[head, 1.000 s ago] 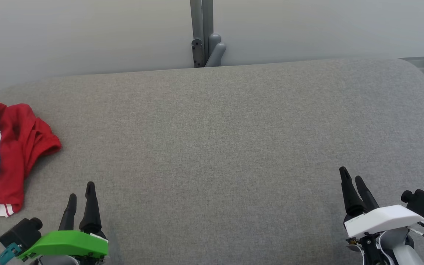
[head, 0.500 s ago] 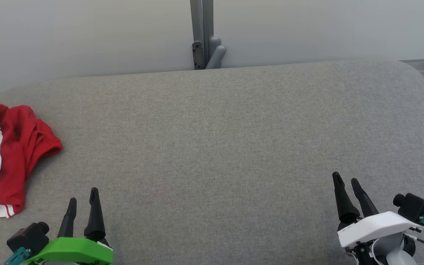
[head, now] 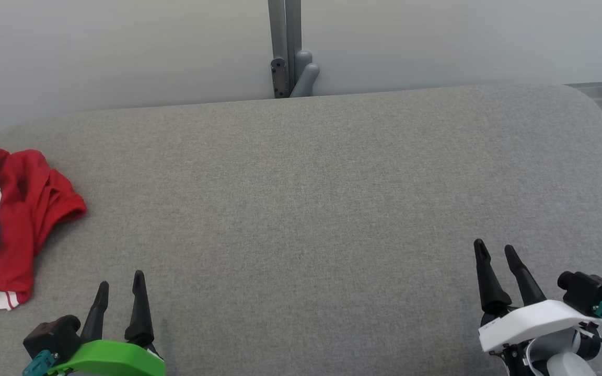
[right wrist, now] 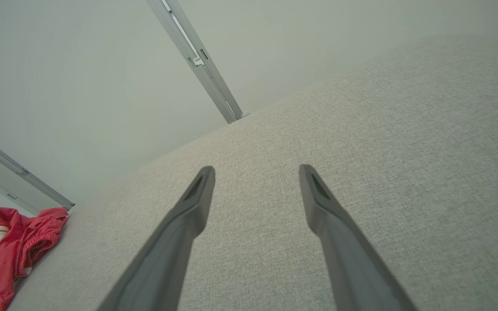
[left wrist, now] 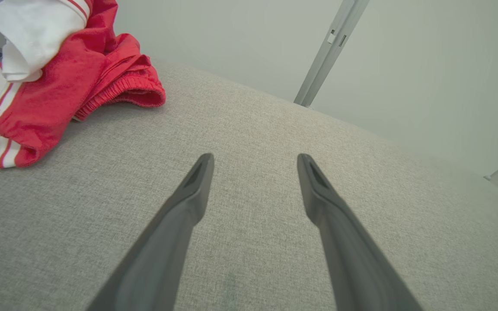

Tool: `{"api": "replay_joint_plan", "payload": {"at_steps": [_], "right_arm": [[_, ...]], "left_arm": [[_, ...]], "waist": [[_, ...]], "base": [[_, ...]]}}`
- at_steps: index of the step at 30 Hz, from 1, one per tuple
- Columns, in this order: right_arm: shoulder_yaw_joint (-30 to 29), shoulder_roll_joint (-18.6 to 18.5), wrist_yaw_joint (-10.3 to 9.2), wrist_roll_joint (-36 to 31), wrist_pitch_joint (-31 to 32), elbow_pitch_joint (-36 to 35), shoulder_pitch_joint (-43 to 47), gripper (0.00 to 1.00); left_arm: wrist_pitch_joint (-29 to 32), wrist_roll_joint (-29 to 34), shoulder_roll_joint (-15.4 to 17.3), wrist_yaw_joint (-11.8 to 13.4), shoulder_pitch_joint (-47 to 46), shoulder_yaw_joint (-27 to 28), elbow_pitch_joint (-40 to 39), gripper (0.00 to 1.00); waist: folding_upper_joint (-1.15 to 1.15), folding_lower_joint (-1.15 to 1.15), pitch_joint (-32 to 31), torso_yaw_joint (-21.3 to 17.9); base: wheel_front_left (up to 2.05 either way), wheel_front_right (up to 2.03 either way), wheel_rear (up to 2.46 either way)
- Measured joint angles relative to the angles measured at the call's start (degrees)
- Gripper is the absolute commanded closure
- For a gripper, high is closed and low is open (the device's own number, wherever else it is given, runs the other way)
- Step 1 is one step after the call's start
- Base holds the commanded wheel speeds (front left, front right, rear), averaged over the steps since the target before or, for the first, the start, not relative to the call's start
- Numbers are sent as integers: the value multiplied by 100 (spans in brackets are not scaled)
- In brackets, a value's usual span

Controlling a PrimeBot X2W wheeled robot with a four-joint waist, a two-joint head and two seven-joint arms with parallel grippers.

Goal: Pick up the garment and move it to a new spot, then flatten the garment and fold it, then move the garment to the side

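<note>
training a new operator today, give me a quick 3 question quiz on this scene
1. True or false: the left gripper is shut on the red and white garment.
2. Where on the grey cushion does the garment lie? A) robot's left edge B) middle C) robot's right edge
3. Fill in: the left gripper and the right gripper both have their jaws ____.
Key: 1 false; 2 A; 3 open.

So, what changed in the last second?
The left gripper and right gripper each drew back slightly toward the robot and a little inward. Nothing was taken or let go, and both are still open. The garment stays crumpled at the table's left end.
</note>
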Motion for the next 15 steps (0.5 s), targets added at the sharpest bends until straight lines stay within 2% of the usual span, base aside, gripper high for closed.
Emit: {"api": "replay_joint_plan", "payload": {"at_steps": [15], "right_arm": [[97,36,0,-800,-200,-109,-7,0]], "left_arm": [[-199,695,-16,-14,-16,-94,-46,0]], "waist": [[0,0,19,10]], "base": [[0,0,0]]}}
